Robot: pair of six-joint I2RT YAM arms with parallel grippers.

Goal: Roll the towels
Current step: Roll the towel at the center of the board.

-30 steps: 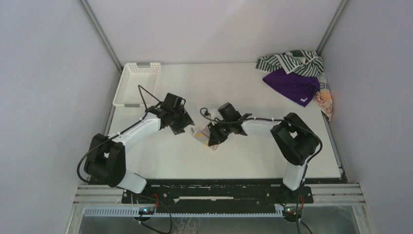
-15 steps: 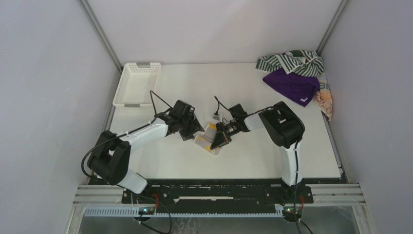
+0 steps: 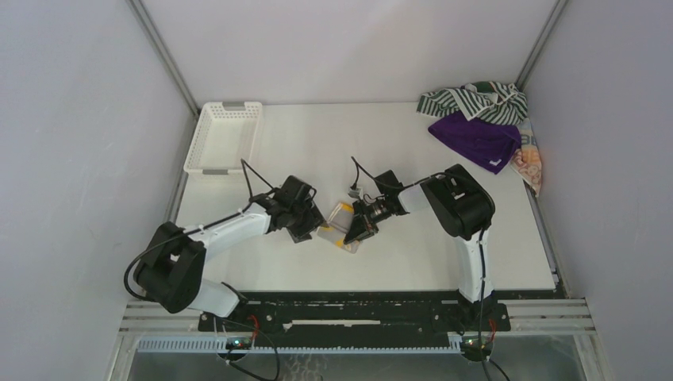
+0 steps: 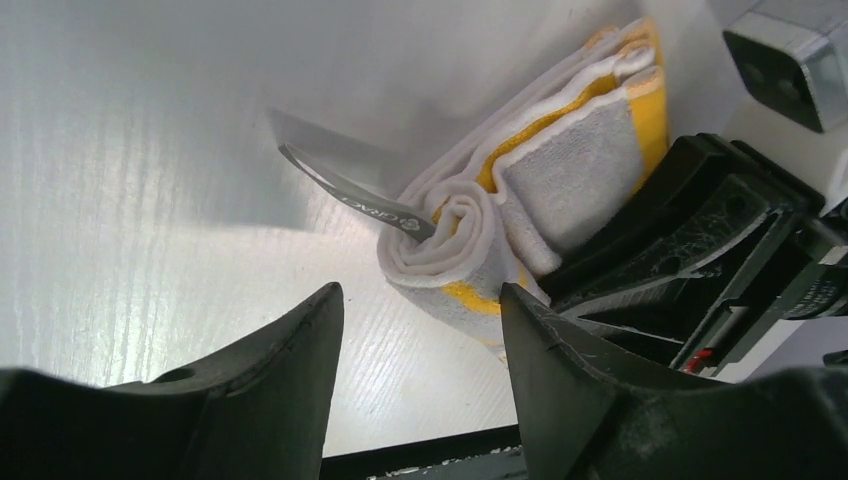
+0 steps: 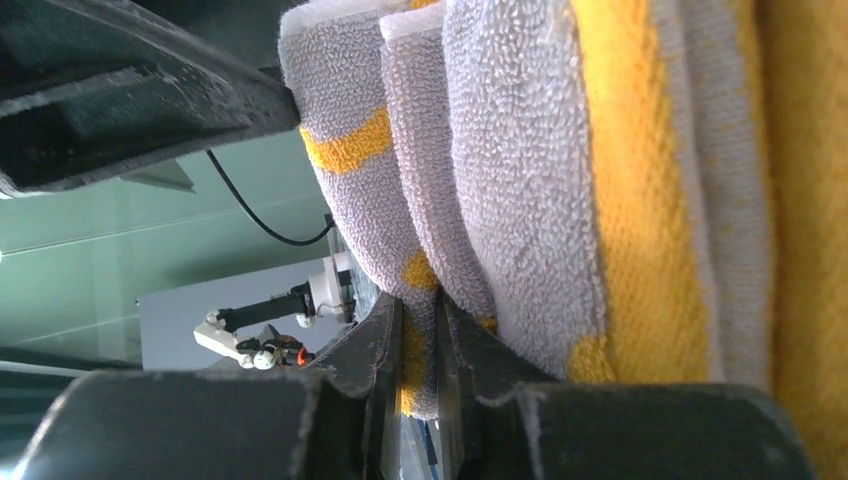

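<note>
Since a second ago the left arm (image 3: 230, 226) has slid nearer, its jaws spread just short of the rolled end of the yellow towel (image 4: 470, 240) at mid-table (image 3: 413, 262). The right arm (image 3: 456, 202), now folded tight, reaches left, jaws pinching the towel's layers. Open table surrounds them; the other towels (image 3: 480, 119) heap at the far right.

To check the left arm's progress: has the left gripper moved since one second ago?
Yes. The left gripper has moved away from the white basket, down and right in the top view, toward the yellow towel.
</note>
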